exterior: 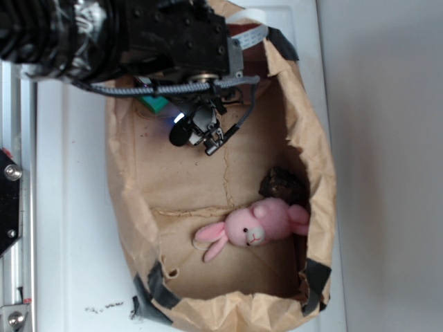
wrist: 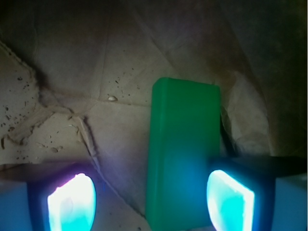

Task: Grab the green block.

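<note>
1. The gripper (wrist: 149,197) is down inside the brown paper bag (exterior: 131,180), with its jaws apart. In the wrist view both glowing pads (wrist: 71,202) show with a wide gap between them.
2. The green block (wrist: 185,149) lies on the bag floor below the jaws, well off centre. The right-hand pad overlaps its edge in the wrist view, and the left-hand pad stands clear of it with bare paper between.
3. The block's long axis runs forward from the pincer, so the jaws face its long sides.
4. In the exterior view only a green sliver (exterior: 154,105) shows under the arm, just behind the pincer's tip.
5. Judged from this, the jaws still have to be lined up and lowered to straddle the block. The closing has not yet happened, so the grab itself remains.
6. The pink plush bunny (exterior: 252,227) and a dark lump (exterior: 280,183) lie well apart from the pincer, out of its way.
</note>
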`<state>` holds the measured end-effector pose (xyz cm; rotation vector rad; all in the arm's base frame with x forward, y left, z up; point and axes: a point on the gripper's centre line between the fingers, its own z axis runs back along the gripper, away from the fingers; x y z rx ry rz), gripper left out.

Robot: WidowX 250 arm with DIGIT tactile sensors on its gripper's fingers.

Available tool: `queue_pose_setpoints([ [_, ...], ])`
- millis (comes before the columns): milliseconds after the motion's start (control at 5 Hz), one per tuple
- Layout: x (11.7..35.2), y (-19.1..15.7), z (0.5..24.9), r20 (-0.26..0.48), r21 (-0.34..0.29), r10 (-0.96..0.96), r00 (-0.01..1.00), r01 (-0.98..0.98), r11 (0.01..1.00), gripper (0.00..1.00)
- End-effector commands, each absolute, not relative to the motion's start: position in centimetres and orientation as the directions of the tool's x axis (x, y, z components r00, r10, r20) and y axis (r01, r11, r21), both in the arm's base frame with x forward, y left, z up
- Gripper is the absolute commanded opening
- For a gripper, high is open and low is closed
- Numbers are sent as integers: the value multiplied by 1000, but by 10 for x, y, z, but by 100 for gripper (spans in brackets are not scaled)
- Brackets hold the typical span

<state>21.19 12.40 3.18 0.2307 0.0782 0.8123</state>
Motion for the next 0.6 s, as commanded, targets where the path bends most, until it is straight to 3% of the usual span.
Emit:
queue_pose_setpoints([
  [0,217,136,31,88,259,754,651,-746,614,100],
  [200,219,137,33,100,253,763,639,-758,602,100],
  [400,223,144,16,115,301,775,622,-765,569,100],
])
